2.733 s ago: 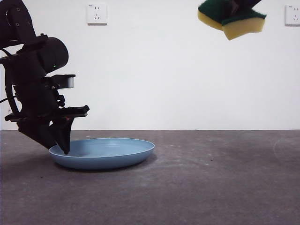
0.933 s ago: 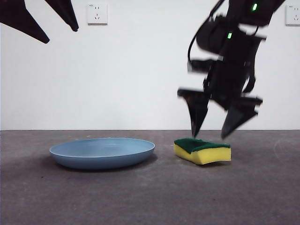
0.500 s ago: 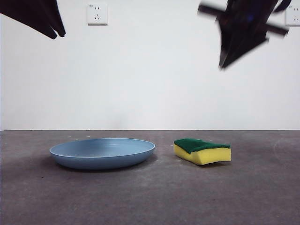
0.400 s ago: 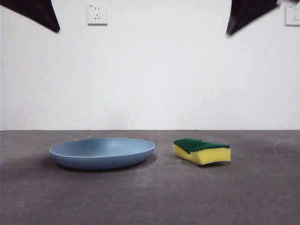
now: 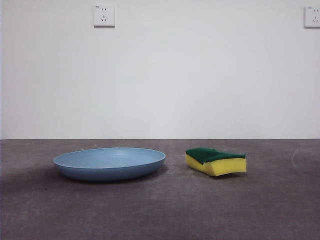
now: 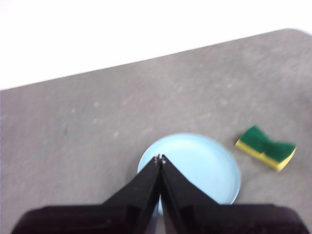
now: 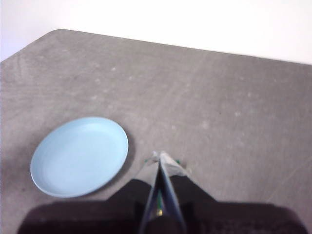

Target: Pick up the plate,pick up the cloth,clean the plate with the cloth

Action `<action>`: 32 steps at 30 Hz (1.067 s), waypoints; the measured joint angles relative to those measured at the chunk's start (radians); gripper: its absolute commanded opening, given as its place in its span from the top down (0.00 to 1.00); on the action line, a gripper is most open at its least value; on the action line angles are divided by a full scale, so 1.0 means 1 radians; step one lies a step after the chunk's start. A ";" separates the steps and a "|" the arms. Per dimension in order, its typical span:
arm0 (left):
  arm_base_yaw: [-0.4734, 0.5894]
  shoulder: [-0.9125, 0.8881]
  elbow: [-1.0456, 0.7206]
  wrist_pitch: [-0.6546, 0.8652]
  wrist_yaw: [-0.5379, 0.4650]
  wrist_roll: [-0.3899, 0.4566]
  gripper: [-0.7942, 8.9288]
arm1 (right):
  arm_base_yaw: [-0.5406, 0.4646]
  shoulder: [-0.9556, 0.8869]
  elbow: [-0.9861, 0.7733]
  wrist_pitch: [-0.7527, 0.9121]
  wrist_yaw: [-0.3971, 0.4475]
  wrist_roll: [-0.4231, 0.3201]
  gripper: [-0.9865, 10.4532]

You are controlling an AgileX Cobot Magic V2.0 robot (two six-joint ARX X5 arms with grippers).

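Front view shows both arms gone, left claw [image 6: 160,158] and right claw [image 7: 159,161] pressed together high above, plate [image 5: 109,163] and sponge (the cloth) [image 5: 216,161] side by side, apart, on the counter [image 5: 160,210]: looks finished.

Left gripper [image 6: 160,158]: released plate [image 5: 109,163], withdrawn from front view | Right gripper [image 7: 159,161]: set cloth [image 5: 216,161] on desk [image 5: 200,210], withdrawn, jaws together

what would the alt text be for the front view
A light-blue plate lies flat on a dark grey table, with a yellow and green sponge beside it, not touching. Behind is a white wall with two sockets; no arm shows.
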 measured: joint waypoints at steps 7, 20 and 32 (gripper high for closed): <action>-0.004 -0.211 -0.218 0.042 -0.040 0.000 0.93 | 0.000 -0.144 -0.206 0.053 0.001 0.022 0.92; -0.004 -0.209 -0.233 0.056 -0.039 -0.035 0.92 | 0.000 -0.142 -0.209 0.050 0.001 0.048 0.91; -0.003 -0.188 -0.233 0.054 -0.041 -0.018 0.92 | 0.000 -0.142 -0.209 0.050 0.001 0.048 0.91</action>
